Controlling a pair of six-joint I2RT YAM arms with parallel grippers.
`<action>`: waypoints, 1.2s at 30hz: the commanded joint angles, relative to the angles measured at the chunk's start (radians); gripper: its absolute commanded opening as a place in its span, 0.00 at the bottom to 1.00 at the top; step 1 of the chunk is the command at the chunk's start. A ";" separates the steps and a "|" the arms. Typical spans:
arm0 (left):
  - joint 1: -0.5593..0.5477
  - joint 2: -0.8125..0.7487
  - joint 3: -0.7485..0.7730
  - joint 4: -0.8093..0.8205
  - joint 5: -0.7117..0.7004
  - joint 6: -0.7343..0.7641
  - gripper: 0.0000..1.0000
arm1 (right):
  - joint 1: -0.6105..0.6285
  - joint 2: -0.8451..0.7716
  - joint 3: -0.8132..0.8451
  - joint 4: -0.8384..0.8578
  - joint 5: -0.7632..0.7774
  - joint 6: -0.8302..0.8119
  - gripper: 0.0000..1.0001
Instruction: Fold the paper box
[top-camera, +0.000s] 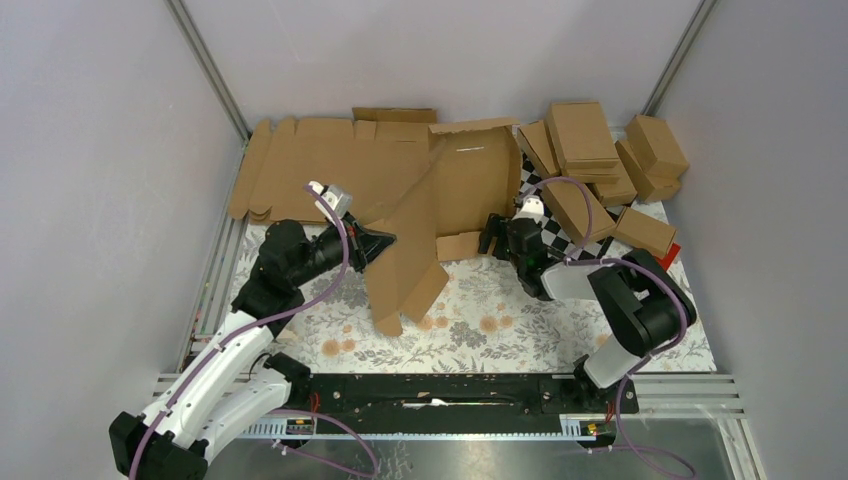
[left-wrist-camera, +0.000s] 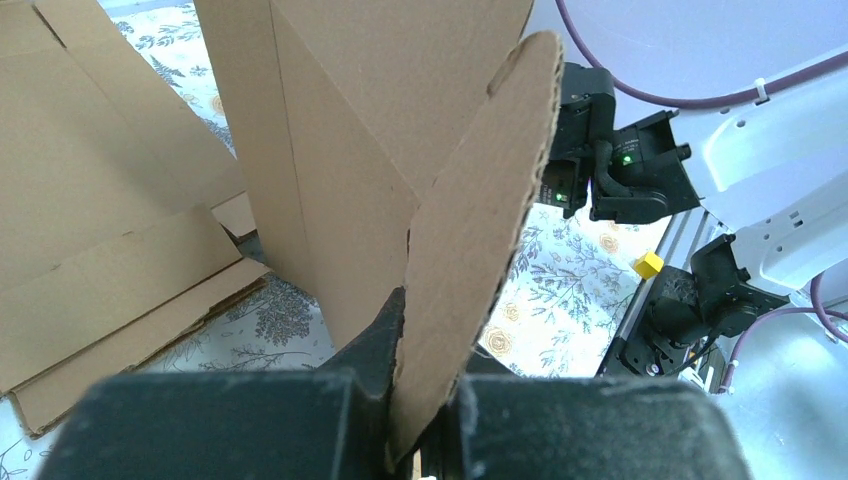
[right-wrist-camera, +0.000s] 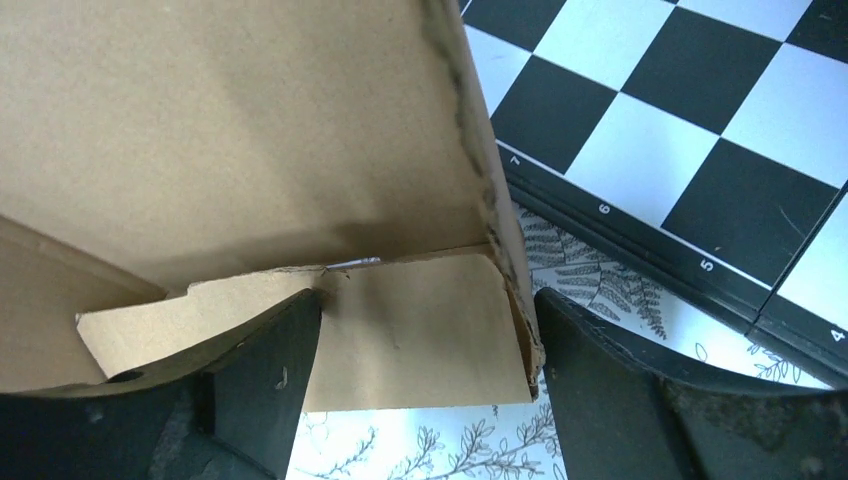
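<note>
The paper box (top-camera: 440, 215) is a brown cardboard blank, partly raised and tilted in the middle of the table, with one long panel reaching down toward the front. My left gripper (top-camera: 385, 240) is shut on the edge of a rounded side flap (left-wrist-camera: 480, 230), which stands up between my fingers (left-wrist-camera: 370, 340). My right gripper (top-camera: 492, 235) is open at the box's right side. In the right wrist view a small tab (right-wrist-camera: 420, 330) under the raised panel (right-wrist-camera: 230, 130) lies between my spread fingers (right-wrist-camera: 260, 370), which are not closed on it.
Flat cardboard blanks (top-camera: 320, 165) lie at the back left. A pile of finished closed boxes (top-camera: 600, 150) sits at the back right. A checkerboard (right-wrist-camera: 680, 120) lies under my right arm. A small yellow block (left-wrist-camera: 648, 264) is by the front rail. Grey walls enclose the table.
</note>
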 joint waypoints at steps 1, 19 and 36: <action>-0.005 0.018 -0.016 -0.060 0.028 -0.016 0.00 | -0.001 0.047 0.078 -0.064 0.065 0.034 0.82; -0.005 -0.010 -0.025 -0.061 0.013 -0.027 0.00 | 0.122 0.210 0.160 -0.358 0.291 0.038 0.82; -0.006 -0.086 0.007 -0.179 0.017 -0.045 0.00 | 0.226 0.098 0.090 -0.469 0.425 0.104 0.89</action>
